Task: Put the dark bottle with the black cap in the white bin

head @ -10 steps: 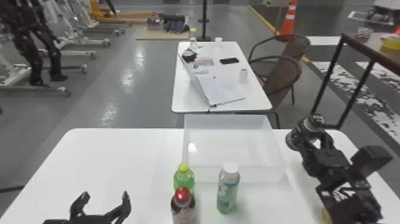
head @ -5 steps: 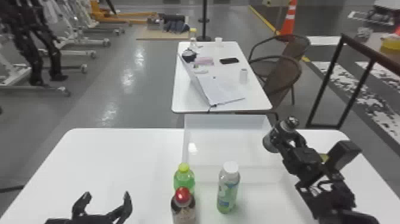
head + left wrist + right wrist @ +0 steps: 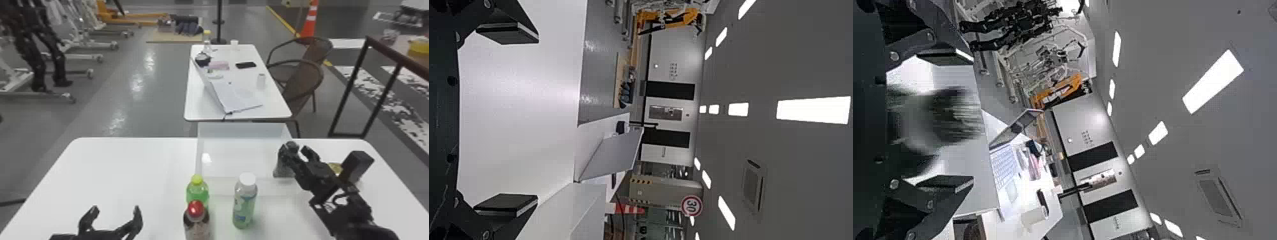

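White in colour, the bin [image 3: 242, 130] stands on the table [image 3: 127, 166]. My right gripper [image 3: 293, 149] is over the bin's right side, its two fingers well apart — open on both sides of the dark bottle [image 3: 282, 169], not clamped on it. In the head view the bottle lies within the bin's outline, its body below my fingertips; in the right wrist view it appears blurred between the fingers. Whether it touches the bin's floor I cannot tell. My left gripper [image 3: 116, 209] is parked at the table's near left, fingers spread. Nearer me than the bin stand three upright bottles — one green [image 3: 197, 191], one red-capped [image 3: 196, 225], one white-capped [image 3: 244, 204].
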Available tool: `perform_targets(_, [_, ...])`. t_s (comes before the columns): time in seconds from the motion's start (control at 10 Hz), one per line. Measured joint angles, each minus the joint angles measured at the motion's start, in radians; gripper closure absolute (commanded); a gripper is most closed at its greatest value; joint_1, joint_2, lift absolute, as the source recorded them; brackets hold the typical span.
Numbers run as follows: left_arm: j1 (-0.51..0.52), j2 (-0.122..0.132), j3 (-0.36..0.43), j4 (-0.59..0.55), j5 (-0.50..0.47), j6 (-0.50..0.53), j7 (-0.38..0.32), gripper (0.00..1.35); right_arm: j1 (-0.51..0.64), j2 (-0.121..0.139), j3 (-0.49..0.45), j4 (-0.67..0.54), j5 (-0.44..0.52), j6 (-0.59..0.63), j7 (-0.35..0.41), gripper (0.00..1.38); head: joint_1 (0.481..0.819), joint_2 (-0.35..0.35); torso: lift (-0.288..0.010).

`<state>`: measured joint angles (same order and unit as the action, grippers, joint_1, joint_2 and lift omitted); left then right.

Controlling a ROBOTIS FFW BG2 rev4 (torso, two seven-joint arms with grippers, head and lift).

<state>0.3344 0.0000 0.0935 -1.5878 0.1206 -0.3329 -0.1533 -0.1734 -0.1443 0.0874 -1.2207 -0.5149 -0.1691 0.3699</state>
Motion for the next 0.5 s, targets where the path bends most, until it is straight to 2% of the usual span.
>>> perform_targets(0.3, [0.000, 0.000, 0.000, 0.000, 0.001, -0.002, 0.000, 0.17, 0.027, 0.000, 0.000, -0.078, 0.031, -0.001, -0.022, 0.24, 0.549, 0.000, -0.100])
perform_targets(0.5, [0.000, 0.000, -0.001, 0.000, 0.001, -0.006, 0.000, 0.17, 0.125, -0.007, -0.005, -0.272, 0.098, 0.000, -0.157, 0.24, 0.549, 0.000, -0.100])
